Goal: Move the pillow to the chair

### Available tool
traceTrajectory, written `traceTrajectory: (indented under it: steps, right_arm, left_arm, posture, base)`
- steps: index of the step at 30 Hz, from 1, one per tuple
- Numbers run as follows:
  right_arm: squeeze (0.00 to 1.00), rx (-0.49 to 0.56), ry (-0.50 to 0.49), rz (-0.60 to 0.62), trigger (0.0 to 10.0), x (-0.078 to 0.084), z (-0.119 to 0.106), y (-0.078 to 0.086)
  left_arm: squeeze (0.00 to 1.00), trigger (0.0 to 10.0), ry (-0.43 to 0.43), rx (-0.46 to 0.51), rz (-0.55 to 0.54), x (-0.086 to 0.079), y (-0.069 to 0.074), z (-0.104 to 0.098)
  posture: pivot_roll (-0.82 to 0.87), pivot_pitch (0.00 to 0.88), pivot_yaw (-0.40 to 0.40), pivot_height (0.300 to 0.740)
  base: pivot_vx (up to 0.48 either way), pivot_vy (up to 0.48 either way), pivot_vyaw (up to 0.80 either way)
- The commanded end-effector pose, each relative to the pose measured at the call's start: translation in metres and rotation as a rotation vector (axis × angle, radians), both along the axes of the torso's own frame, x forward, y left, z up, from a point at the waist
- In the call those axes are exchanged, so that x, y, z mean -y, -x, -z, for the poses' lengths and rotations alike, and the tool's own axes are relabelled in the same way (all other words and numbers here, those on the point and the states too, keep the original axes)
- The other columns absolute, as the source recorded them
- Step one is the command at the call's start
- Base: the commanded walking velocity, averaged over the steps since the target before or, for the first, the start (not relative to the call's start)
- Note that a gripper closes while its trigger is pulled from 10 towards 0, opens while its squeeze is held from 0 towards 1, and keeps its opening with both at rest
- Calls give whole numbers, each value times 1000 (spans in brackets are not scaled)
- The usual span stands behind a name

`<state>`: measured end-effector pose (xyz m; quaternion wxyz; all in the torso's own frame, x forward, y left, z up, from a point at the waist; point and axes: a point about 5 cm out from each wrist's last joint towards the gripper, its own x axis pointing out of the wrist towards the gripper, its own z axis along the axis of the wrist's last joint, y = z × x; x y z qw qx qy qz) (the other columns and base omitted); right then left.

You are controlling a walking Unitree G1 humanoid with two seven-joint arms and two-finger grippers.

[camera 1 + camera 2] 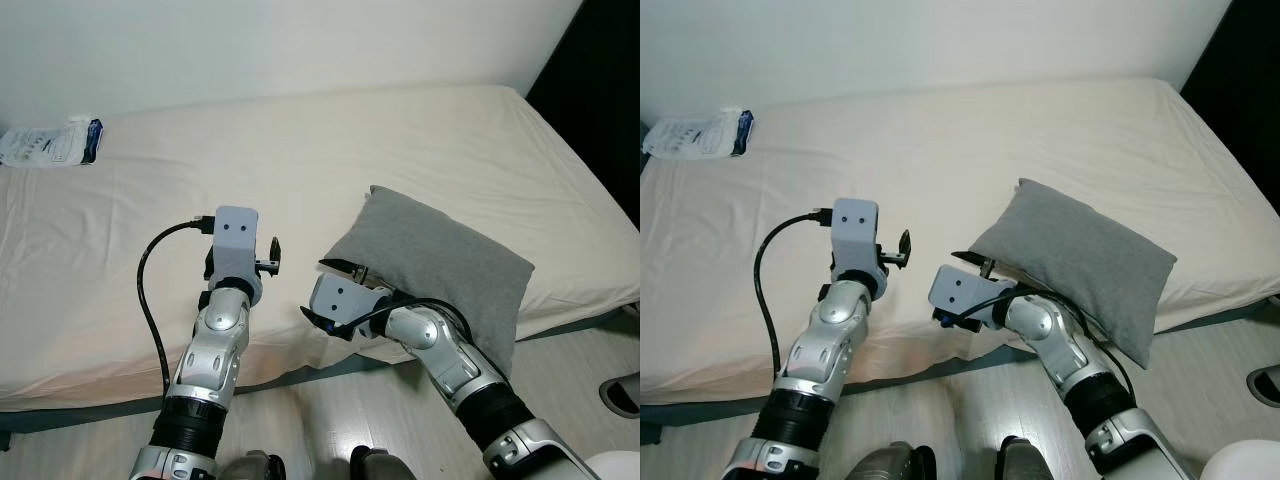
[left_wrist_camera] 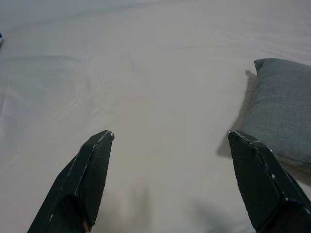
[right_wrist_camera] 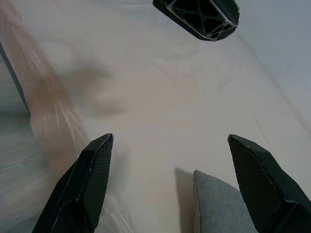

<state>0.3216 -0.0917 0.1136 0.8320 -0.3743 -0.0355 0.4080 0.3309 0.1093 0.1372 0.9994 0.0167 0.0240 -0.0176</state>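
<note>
A grey pillow [image 1: 445, 265] lies on the near right part of the bed, its lower corner hanging over the mattress edge. My right gripper [image 1: 347, 268] is at the pillow's left corner, open, with mostly bare sheet between its spread fingers [image 3: 92, 174] and the pillow off to the side by one finger. My left gripper [image 1: 272, 256] hovers open over the bare sheet a little to the left of the pillow [image 2: 286, 104], nothing between its fingers [image 2: 92, 170]. The two grippers are close together near the bed's front edge.
The cream-sheeted bed [image 1: 300, 150] spans the scene against a white wall. A white and blue packet [image 1: 50, 143] lies at its far left. Wooden floor [image 1: 330, 400] runs along the bed's front; a slipper [image 1: 620, 392] sits at the right, by a dark opening.
</note>
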Motion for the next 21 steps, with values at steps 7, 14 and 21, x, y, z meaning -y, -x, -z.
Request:
traceTrajectory:
  steps: [7,14,21]
  right_arm:
    - [0,-6,-12,-4,10000,-1,0,1]
    - [0,-7,-12,-3,10000,0,0,1]
    - [0,-7,-11,-2,10000,0,0,1]
  left_arm:
    - [0,10000,7,-23,-3,0,2,5]
    - [0,10000,9,-23,-3,1,2,5]
    - [0,10000,10,-24,-5,1,2,6]
  posture:
    - [-32,258,26,740]
    - [-33,258,25,740]
    - [-34,257,24,740]
  base:
    - [0,0,0]
    - [0,0,0]
    - [0,0,0]
